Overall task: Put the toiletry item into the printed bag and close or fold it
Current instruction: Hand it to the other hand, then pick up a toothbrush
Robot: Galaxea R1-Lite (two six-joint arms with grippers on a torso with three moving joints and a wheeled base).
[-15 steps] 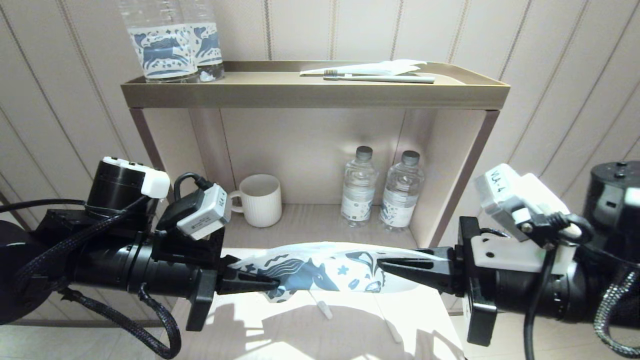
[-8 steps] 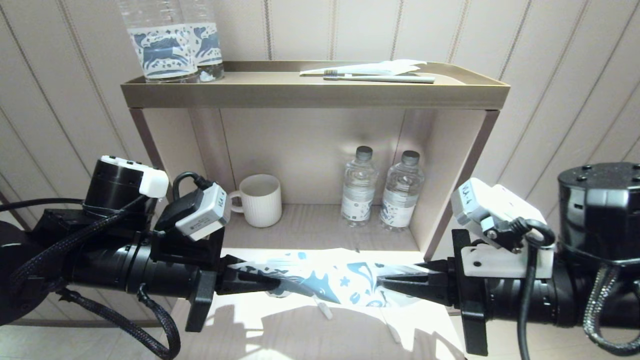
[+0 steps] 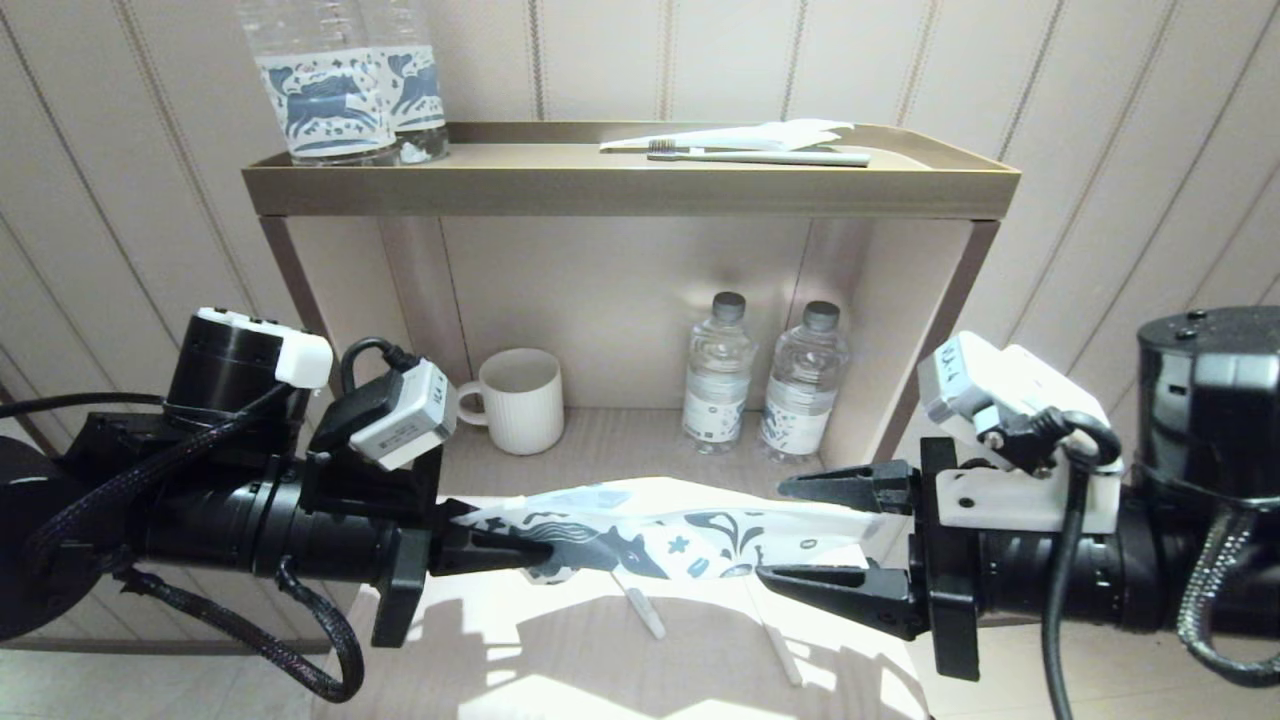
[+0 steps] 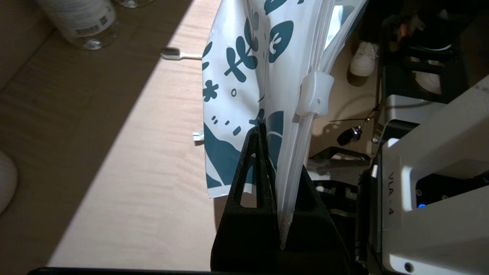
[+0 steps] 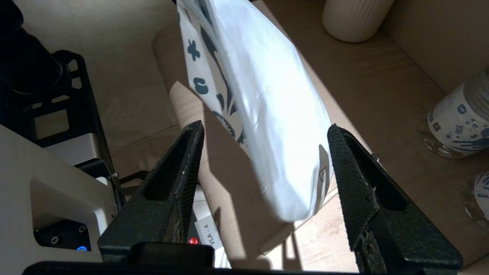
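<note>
The printed bag (image 3: 650,530), whitish with blue-grey figures, hangs level above the sunlit lower shelf (image 3: 560,660). My left gripper (image 3: 540,558) is shut on its left end, and in the left wrist view the bag (image 4: 244,76) runs out from between the jaws with its white zip slider (image 4: 315,93) close by. My right gripper (image 3: 775,532) stands open around the bag's right end (image 5: 267,114), one finger on each side and neither touching it. A toothbrush (image 4: 179,56) lies on the shelf under the bag. I cannot tell what is inside the bag.
At the back of the lower shelf stand a white ribbed mug (image 3: 520,400) and two small water bottles (image 3: 760,380). The top tray (image 3: 630,190) carries two large printed bottles (image 3: 340,80), another toothbrush (image 3: 760,157) and a white wrapper. The shelf's side wall (image 3: 920,330) is close to my right gripper.
My right gripper, shut on the bag's right end before, has opened and let it go. The bag has swung and twisted; the left gripper keeps hold.
</note>
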